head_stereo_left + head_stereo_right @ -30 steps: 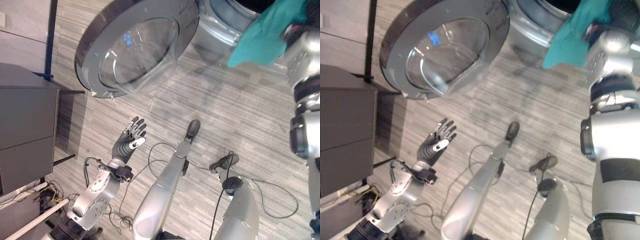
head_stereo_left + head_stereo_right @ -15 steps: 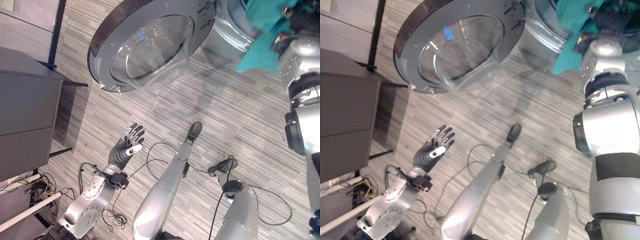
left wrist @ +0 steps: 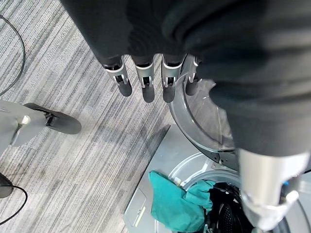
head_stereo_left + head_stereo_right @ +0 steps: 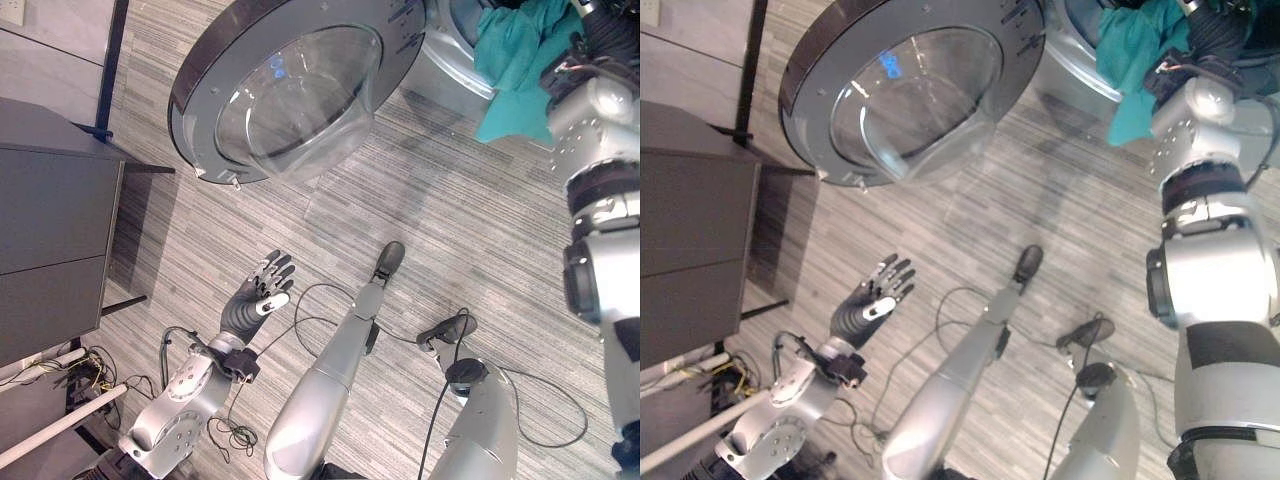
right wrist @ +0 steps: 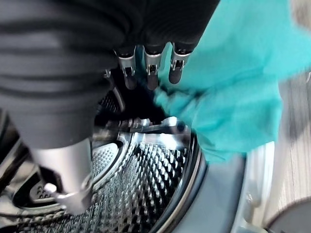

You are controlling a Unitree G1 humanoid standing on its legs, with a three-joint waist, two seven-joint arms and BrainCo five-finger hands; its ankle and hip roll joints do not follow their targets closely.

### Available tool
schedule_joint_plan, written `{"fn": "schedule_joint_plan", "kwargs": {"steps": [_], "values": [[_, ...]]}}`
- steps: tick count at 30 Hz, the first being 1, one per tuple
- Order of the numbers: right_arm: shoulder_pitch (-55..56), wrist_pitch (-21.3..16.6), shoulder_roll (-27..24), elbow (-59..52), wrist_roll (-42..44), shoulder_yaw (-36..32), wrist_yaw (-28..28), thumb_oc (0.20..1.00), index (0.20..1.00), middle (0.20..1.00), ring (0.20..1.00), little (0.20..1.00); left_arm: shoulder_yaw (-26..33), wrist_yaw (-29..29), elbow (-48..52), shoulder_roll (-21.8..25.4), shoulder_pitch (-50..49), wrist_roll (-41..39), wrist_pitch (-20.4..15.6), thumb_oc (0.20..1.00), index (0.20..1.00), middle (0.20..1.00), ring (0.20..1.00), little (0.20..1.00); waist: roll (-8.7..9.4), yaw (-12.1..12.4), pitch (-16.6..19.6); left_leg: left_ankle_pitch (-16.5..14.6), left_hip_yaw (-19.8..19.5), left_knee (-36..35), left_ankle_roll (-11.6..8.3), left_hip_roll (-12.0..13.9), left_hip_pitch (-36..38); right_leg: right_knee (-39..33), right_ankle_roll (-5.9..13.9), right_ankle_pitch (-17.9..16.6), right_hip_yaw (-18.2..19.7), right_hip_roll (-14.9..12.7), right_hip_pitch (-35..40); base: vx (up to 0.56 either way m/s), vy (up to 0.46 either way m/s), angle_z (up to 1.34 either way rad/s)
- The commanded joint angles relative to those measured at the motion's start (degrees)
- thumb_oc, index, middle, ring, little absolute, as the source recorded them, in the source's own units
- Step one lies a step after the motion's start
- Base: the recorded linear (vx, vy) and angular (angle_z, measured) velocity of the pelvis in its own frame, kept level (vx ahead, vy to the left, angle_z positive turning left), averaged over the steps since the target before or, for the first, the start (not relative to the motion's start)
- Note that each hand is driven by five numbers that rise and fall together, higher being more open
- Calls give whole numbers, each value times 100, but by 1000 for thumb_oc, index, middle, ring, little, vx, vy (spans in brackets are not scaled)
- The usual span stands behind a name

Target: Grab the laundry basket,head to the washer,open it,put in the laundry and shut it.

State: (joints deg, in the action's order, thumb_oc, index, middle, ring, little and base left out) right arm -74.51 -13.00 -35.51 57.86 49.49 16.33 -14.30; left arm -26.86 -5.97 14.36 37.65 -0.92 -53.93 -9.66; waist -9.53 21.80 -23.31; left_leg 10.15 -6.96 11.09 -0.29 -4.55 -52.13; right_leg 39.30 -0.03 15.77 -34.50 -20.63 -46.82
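Teal cloth (image 4: pixel 512 62) is draped over the lower rim of the washer (image 4: pixel 1070 75) opening, part inside the drum (image 5: pixel 146 165), part hanging down the front panel. Right hand (image 5: pixel 150 73) sits at the opening, just above the cloth; its fingers (image 5: pixel 176 73) lie straight against the fabric, thumb apart from them, not curled round it. Washer door (image 4: pixel 290 90) stands swung wide open beside the opening. Left hand (image 4: pixel 258 293) hovers over the floor (image 4: pixel 450 230), well away from the washer, fingers spread and holding nothing. Dark cabinet (image 4: pixel 55 250) stands beyond the door.
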Motion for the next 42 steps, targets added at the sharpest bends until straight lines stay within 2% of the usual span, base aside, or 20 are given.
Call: {"fn": "schedule_joint_plan", "kwargs": {"steps": [1,4,10,12,14,17,20,22,23,26,29,38,42], "values": [[1334,-538,131,-1258,-1109,212,-37,1000,1000,1000,1000,1000,-76,29,14,-102,-85,71,-328,1000,1000,1000,1000,1000,4,-55,-42,-787,560,-267,430,-282,293,-262,225,287,270,324,463,-33,40,-5],[2678,-661,209,-3001,-1894,129,59,1000,1000,1000,1000,1000,6,-29,93,-250,-129,150,-400,1000,1000,1000,1000,1000,71,-314,-116,-811,603,-187,455,-241,234,-287,239,200,285,326,451,-24,42,-10],[3654,-597,352,-3779,-2764,197,-107,1000,1000,1000,1000,1000,10,14,257,-146,-305,45,-402,1000,1000,1000,1000,1000,145,-527,-134,-819,656,-168,470,-192,223,-310,265,115,320,302,467,-14,47,-11],[4283,-416,340,-4018,-3492,394,-208,1000,1000,1000,1000,1000,33,-13,400,-58,-415,-42,-439,1000,1000,1000,1000,1000,242,-712,-159,-818,689,-168,471,-138,235,-376,253,59,359,321,492,-19,43,-17],[4420,-186,479,-3501,-3728,457,-301,1000,1000,1000,1000,1000,-2,-57,498,19,-427,-108,-496,1000,1000,1000,1000,1000,286,-822,-158,-810,694,-172,468,-120,226,-415,243,21,367,335,496,-19,17,-8],[4207,-75,541,-2985,-3797,439,-455,1000,1000,1000,1000,1000,14,-82,522,60,-430,-141,-541,1000,1000,1000,1000,1000,298,-827,-156,-799,686,-186,467,-117,216,-447,228,8,372,360,500,-17,3,-7],[3653,72,694,-1901,-3794,395,-688,1000,1000,1000,1000,1000,86,-171,467,78,-451,-110,-601,1000,1000,1000,1000,1000,297,-785,-179,-811,646,-174,469,-124,201,-437,199,9,391,373,471,-11,-12,-8],[3148,150,754,-1139,-3706,255,-940,1000,1000,1000,1000,1000,146,-259,363,83,-495,-5,-614,1000,1000,1000,1000,1000,250,-721,-202,-830,624,-137,470,-156,163,-389,180,41,390,366,434,0,0,0],[3117,137,760,-1108,-3703,262,-937,1000,1000,1000,1000,1000,155,-262,365,82,-490,-2,-614,1000,1000,1000,1000,1000,252,-726,-210,-831,623,-134,470,-156,158,-384,179,43,390,364,429,0,0,0],[2494,166,817,-131,-3442,-2,-1213,1000,1000,1000,1000,1000,217,-329,319,78,-621,76,-592,1000,1000,1000,1000,1000,110,-595,-242,-866,599,-82,478,-212,84,-271,161,110,379,348,338,0,0,0],[1966,218,679,673,-3149,-147,-1239,1000,1000,1000,1000,1000,213,-307,319,113,-718,96,-566,1000,1000,1000,1000,1000,-30,-438,-257,-907,581,2,483,-277,-26,-134,168,173,362,300,234,10,-7,7],[1308,309,110,1419,-2900,-141,-1108,1000,1000,1000,1000,1000,170,-198,321,126,-686,142,-481,1000,1000,1000,1000,1000,-266,-212,-272,-1000,608,253,491,-399,-298,204,153,321,395,143,-19,12,-1,13],[935,361,-308,1769,-2743,-162,-1048,1000,1000,1000,1000,1000,210,-169,273,98,-709,175,-442,1000,1000,1000,1000,1000,-359,-123,-245,-1020,616,321,483,-438,-445,325,152,417,439,75,-186,19,-11,8]]}}
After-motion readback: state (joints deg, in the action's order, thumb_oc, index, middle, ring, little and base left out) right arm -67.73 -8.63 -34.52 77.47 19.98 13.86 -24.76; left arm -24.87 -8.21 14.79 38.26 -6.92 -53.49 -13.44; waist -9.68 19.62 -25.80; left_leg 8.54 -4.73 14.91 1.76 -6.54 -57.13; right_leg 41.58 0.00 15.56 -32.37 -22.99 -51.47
